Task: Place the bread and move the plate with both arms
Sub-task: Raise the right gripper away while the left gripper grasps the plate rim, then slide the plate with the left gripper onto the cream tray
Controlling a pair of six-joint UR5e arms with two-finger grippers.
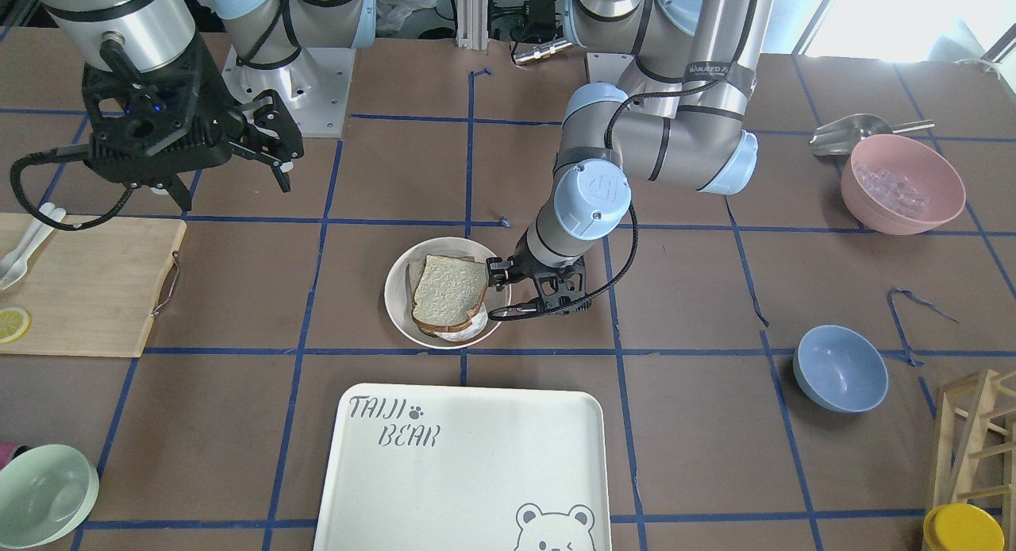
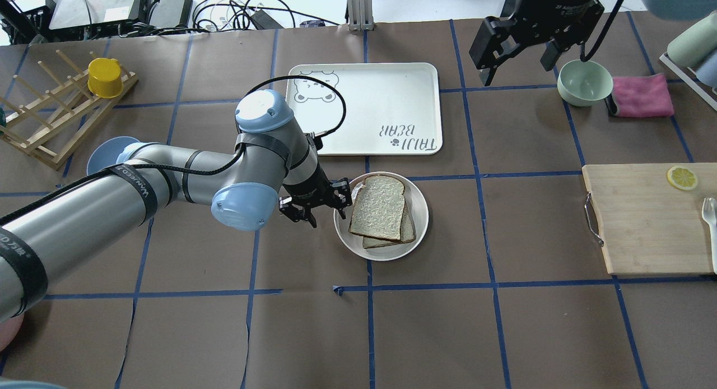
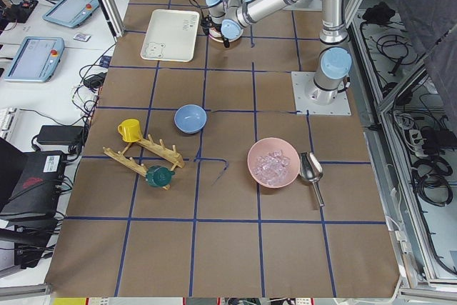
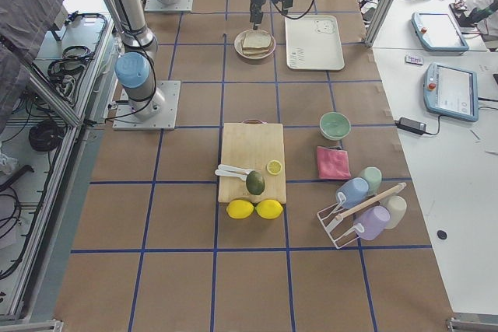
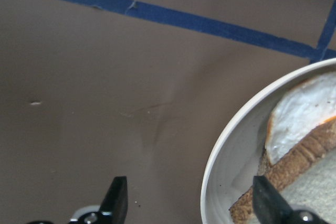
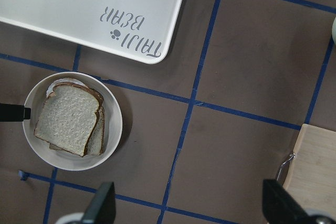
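Note:
The bread [image 1: 448, 290] lies on top of an egg-topped slice [image 5: 304, 119] in the round cream plate [image 1: 394, 297]. It also shows in the overhead view [image 2: 376, 208] and the right wrist view [image 6: 67, 119]. My left gripper [image 2: 327, 211] is low at the plate's rim [image 2: 420, 221], open. In the left wrist view [image 5: 191, 198] one finger is over the plate's inside by the bread crust and the other is outside the rim [image 5: 215, 171]. My right gripper [image 2: 518, 64] is open and empty, high above the table, well away from the plate [image 6: 115, 129].
The white bear-printed tray [image 2: 364, 106] lies just beyond the plate. A wooden cutting board [image 2: 644, 215] with a lemon slice is on my right. A pale green bowl [image 2: 585, 82], a blue bowl [image 1: 840, 368], a pink bowl [image 1: 901, 184] and a wooden rack [image 2: 50, 114] stand around.

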